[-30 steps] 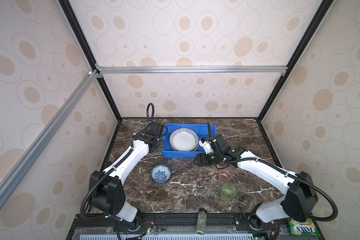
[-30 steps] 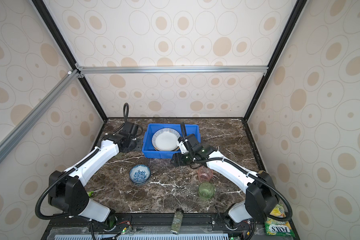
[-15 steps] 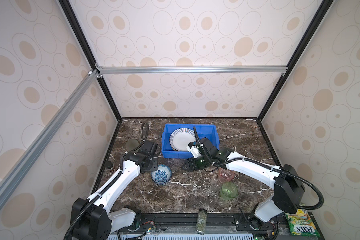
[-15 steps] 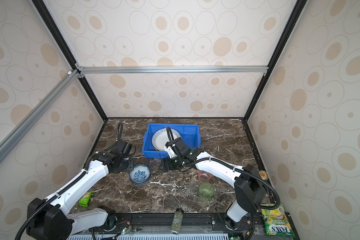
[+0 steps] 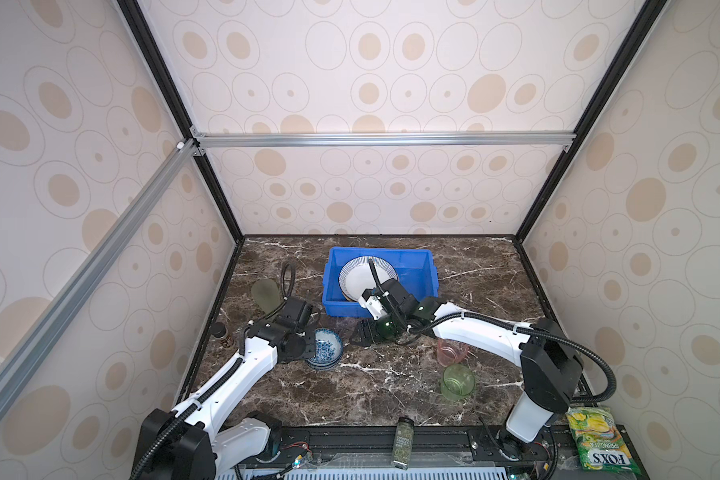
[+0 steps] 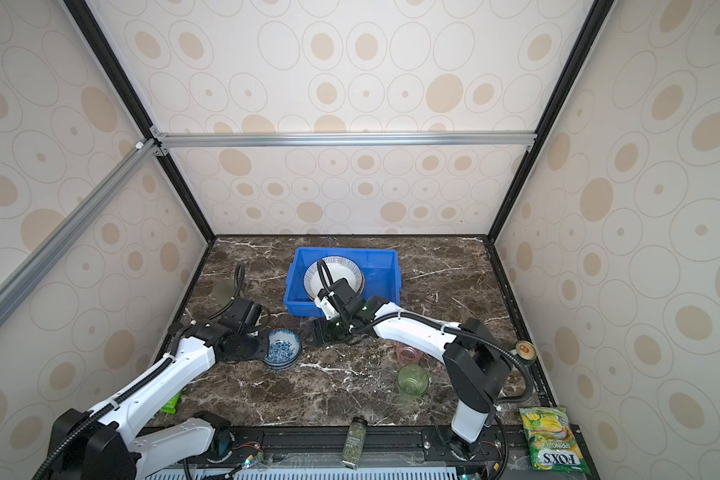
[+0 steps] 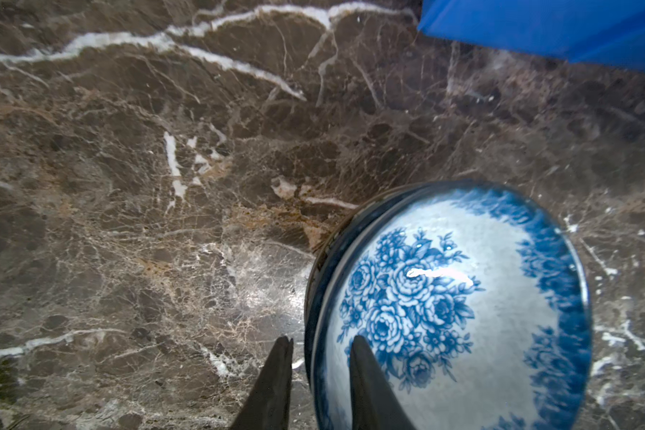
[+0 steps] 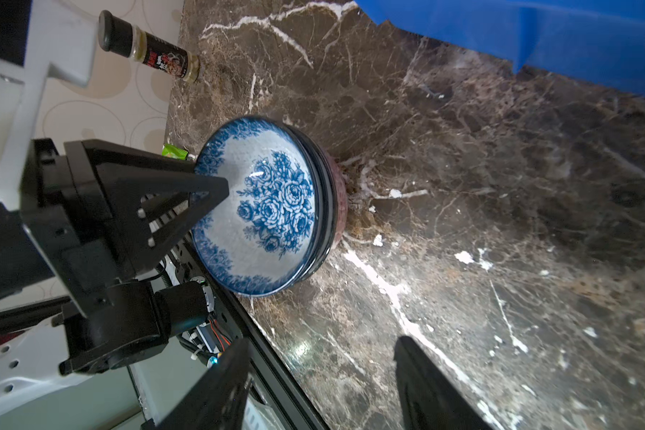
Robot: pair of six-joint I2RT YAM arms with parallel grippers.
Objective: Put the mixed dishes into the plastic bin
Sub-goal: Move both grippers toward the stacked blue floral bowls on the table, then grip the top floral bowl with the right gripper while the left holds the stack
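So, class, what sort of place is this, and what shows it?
Likely a robot test booth, not a real kitchen: wallpapered panels on an aluminium frame, left arm and right arm mounted at a marble-look tabletop, a plate in a blue bin.

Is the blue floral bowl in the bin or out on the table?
Out. The blue floral bowl sits on the marble table, apart from the blue bin, the left gripper straddling its rim.
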